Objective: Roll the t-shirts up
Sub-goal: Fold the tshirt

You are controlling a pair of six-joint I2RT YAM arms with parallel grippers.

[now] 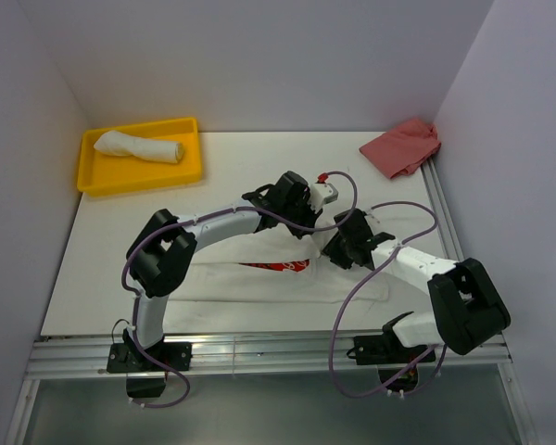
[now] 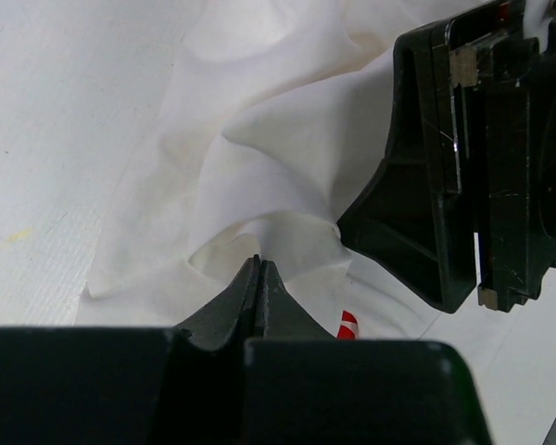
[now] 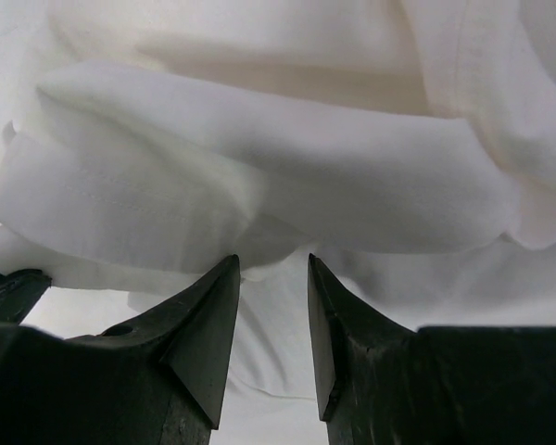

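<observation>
The yellow tray [image 1: 191, 139] sat at the far left corner of the table [image 1: 102, 278] and held one rolled t-shirt [image 1: 139, 146], a white bundle lying along the tray's long side, its axis running left to right with the left end slightly farther back. The printed t-shirt [image 1: 241, 297] lay unrolled on the near half of the table, under both wrists. It was spread with its long axis left to right, parallel to the table's near edge, and its red print [image 1: 278, 267] faced up near the middle. The left gripper [image 2: 259, 271] was clenched, its tips meeting on a puckered ridge of that shirt's cloth, with creases running toward the pinch. The right gripper [image 3: 272, 261] stood just beside it with its jaws apart, grasping nothing. Its fingertips were low before a thick folded edge of the same shirt, which ran crosswise in the right wrist view. A crumpled red cloth [image 1: 403, 146] lay at the far right corner, well apart from the tray.
</observation>
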